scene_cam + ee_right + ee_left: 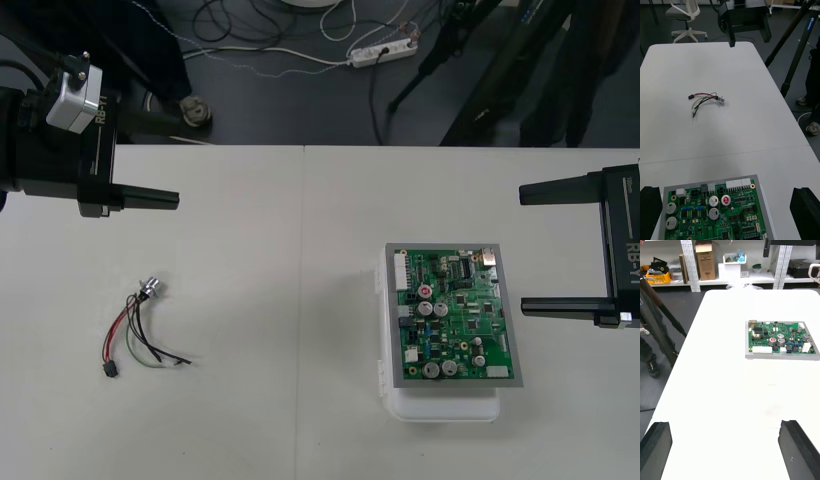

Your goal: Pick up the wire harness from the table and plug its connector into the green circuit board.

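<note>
Right wrist view. Nearest the camera, right gripper [727, 189] with its two black fingers [649, 210] set wide apart, one to either side of the green circuit board [715, 215]. Board flat on a white box on the light table [752, 123], grey-framed, with round capacitors and white connectors along its far edge. Farther out, well apart from the board, wire harness [705, 99] loose on the tabletop: black plug [690, 97] at one end, round metal socket [721, 100] at the other, red, black and pale wires bowed between. At the table's far end, left gripper [748, 32], dark, above the surface.
</note>
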